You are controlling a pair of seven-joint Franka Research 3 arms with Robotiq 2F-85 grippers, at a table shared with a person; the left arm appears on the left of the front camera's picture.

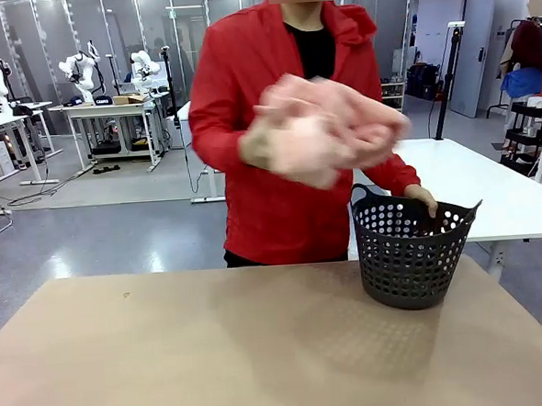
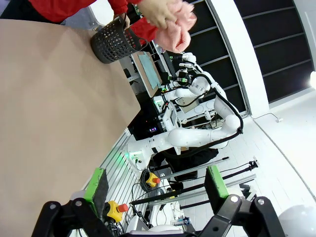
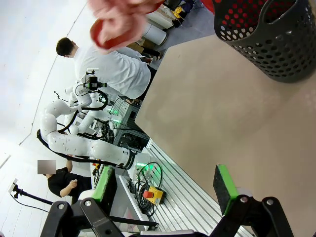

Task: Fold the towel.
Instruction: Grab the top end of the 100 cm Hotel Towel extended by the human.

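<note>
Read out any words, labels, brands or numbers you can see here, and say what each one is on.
No text here can be read.
On the towel, basket and table: no print shows.
On the yellow button box: any label is too small to read.

The front view looks level across the brown table (image 1: 170, 356) from its near edge, facing the person (image 1: 260, 167) who stands mid-frame at the far side, fairly close. The left wrist view is rolled and looks out past the left gripper (image 2: 155, 183) at the bottom edge; the tabletop lies along the frame's left, with the basket (image 2: 111, 44) small at upper left, far off. The right wrist view, also rolled, looks past the right gripper (image 3: 165, 182); here the table lies at right and the basket sits large at upper right, nearer. All three views share the tabletop, the basket and the towel (image 1: 326, 131)
</note>
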